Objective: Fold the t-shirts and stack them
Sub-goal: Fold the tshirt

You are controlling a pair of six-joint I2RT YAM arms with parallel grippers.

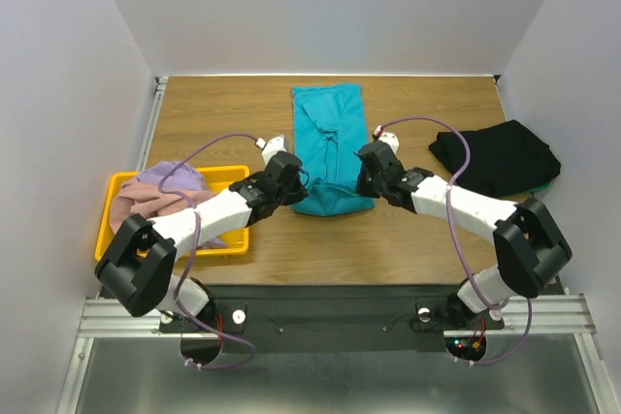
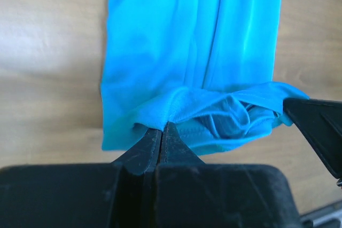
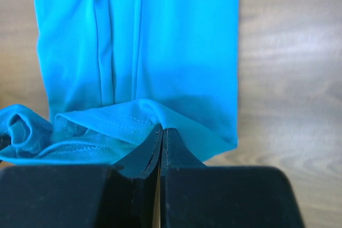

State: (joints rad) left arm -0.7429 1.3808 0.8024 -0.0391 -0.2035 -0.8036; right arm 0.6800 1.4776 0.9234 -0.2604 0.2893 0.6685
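Note:
The teal t-shirt (image 1: 328,147) lies as a long folded strip in the middle of the table, its near end lifted and curled over. My left gripper (image 1: 293,179) is shut on the near left corner of its hem (image 2: 160,111). My right gripper (image 1: 365,179) is shut on the near right corner (image 3: 155,117). A black t-shirt (image 1: 497,157) lies folded at the right, over a green one (image 1: 544,185) that only shows at its edge. Dusty pink (image 1: 136,201) and lavender (image 1: 173,179) shirts are heaped in the tray.
A yellow plastic tray (image 1: 107,225) stands at the left near edge of the table. White walls enclose the table on three sides. Purple cables loop over both arms.

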